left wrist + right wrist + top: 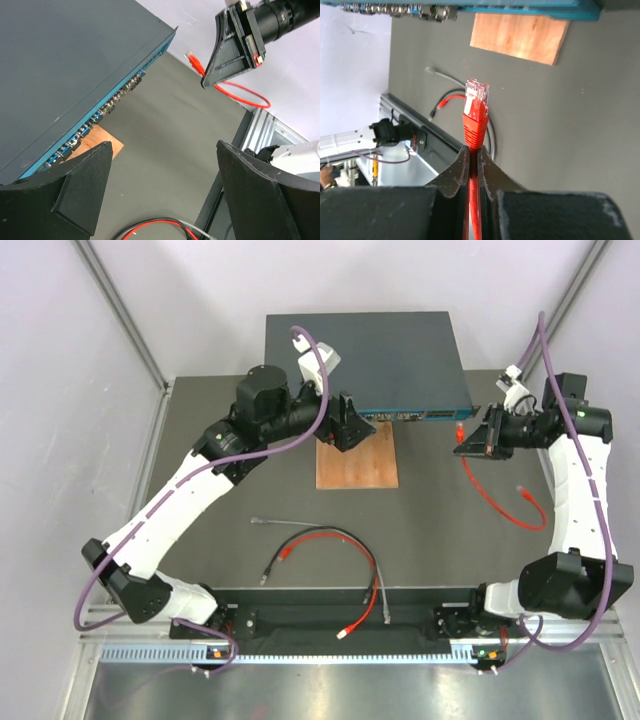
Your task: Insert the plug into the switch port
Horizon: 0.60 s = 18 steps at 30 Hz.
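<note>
The switch (365, 355) is a flat dark blue-grey box at the back of the table, its teal port face (415, 413) towards me. My right gripper (472, 436) is shut on a red cable just behind its clear-tipped red plug (476, 107). It holds the plug in the air, a short way off the right end of the port row (395, 10). My left gripper (164, 150) is open and empty, hovering by the left part of the port face (100, 117) above the wooden board. The plug also shows in the left wrist view (194, 61).
A brown wooden board (357, 462) lies in front of the switch. The held red cable loops in the air at the right (500, 502). A black, a red and a grey cable (380, 595) lie near the front rail.
</note>
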Motion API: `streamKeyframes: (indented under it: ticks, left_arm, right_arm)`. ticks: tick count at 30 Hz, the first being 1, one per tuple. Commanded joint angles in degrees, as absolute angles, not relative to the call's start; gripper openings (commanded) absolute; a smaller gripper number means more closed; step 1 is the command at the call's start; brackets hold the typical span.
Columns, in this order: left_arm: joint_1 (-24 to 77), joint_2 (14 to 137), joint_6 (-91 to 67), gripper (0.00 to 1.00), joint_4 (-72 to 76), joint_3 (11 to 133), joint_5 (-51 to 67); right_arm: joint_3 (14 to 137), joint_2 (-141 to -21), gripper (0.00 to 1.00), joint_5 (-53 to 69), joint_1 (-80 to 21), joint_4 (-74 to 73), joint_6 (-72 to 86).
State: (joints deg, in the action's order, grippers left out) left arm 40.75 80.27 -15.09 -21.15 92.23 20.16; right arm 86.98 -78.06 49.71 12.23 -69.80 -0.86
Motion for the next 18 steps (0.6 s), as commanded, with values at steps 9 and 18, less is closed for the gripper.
streamKeyframes:
  ticks: [9, 18]
  left_arm:
    - [39.2, 82.18, -16.0, 0.89, -19.51, 94.75, 23.38]
    - [37.44, 82.71, -24.24, 0.89, -14.6, 92.73, 30.13]
  right_arm:
    - [90.7, -80.68, 0.0, 46.23, 10.28, -68.73, -0.88]
    - [90.27, -78.93, 0.0, 49.83, 7.74, -69.7, -6.41]
